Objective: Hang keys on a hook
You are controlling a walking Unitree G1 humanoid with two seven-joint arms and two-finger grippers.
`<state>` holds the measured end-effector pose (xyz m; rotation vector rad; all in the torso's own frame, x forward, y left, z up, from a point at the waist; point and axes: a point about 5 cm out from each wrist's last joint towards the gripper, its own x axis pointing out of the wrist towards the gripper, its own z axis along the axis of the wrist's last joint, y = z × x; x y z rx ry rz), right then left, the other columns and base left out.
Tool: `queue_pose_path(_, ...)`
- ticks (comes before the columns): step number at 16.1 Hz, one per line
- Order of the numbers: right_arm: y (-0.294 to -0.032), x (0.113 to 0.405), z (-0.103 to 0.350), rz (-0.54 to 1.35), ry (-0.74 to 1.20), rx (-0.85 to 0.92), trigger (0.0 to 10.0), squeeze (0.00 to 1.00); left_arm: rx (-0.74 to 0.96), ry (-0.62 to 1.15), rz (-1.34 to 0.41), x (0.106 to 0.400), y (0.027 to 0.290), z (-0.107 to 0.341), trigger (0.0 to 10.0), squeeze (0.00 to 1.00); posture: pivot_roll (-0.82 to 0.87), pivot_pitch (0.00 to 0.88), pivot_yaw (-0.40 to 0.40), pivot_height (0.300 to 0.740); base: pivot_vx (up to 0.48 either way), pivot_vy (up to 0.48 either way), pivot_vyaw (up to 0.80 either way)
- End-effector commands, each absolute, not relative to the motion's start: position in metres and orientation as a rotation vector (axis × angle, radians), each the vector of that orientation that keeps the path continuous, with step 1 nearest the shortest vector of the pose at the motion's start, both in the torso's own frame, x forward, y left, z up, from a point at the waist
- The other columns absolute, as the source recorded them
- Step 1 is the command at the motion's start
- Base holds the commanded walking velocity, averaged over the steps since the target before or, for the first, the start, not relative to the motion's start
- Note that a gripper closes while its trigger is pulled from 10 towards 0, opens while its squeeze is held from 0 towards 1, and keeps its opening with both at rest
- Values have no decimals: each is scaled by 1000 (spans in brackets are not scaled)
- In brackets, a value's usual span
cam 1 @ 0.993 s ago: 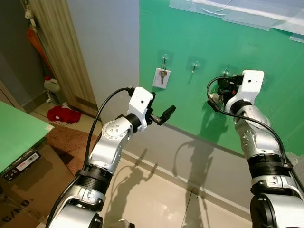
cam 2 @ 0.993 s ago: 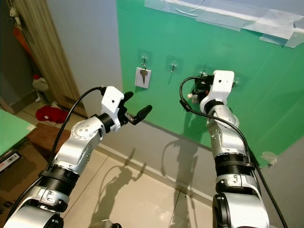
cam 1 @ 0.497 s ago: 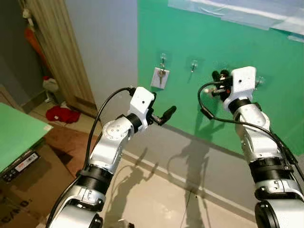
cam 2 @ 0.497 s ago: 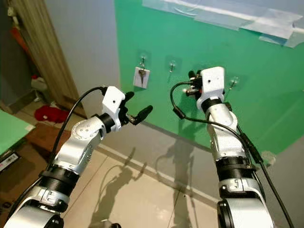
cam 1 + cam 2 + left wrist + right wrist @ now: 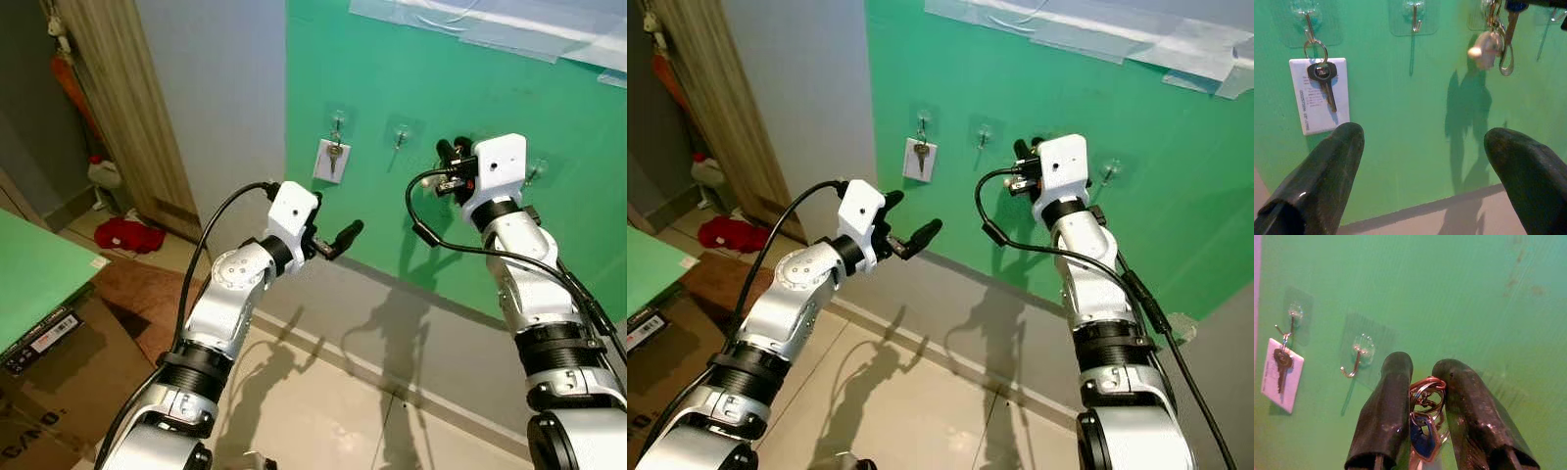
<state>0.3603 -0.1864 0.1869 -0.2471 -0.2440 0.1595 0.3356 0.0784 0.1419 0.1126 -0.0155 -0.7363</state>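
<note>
My right gripper (image 5: 449, 152) is raised against the green wall (image 5: 392, 69), shut on a key bunch (image 5: 1426, 431) with a copper ring and a blue tag. A cream charm (image 5: 1483, 46) dangles from the bunch. The gripper is just right of an empty clear hook (image 5: 402, 135) and in front of a third hook patch. Further left, another hook (image 5: 337, 122) carries a single key with a white tag (image 5: 1320, 93). A fourth hook (image 5: 534, 171) is to the right. My left gripper (image 5: 909, 215) hovers open lower left, a little off the wall, holding nothing.
A wooden door panel (image 5: 127, 108) stands at the left, with a red cloth (image 5: 125, 235) on the floor beside it. A green tabletop (image 5: 29, 279) and a cardboard box (image 5: 49, 392) sit at the lower left. Plastic sheet is taped along the wall's top (image 5: 490, 24).
My right gripper has moved up and to the left along the wall with the key bunch, from below the third hook to in front of it. The left arm has hardly moved.
</note>
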Motion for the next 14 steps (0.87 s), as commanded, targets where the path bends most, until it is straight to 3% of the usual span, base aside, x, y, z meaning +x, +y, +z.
queue_pose_path(1,-189,363,195,142,-274,-275,0,0,128,-34,-749,334,75,146,10000,0,-12,0,-22,740,0,0,0)
queue_pose_path(14,-197,368,193,81,-255,-277,0,0,130,-30,-748,334,76,146,10000,0,-12,0,-18,740,0,0,0)
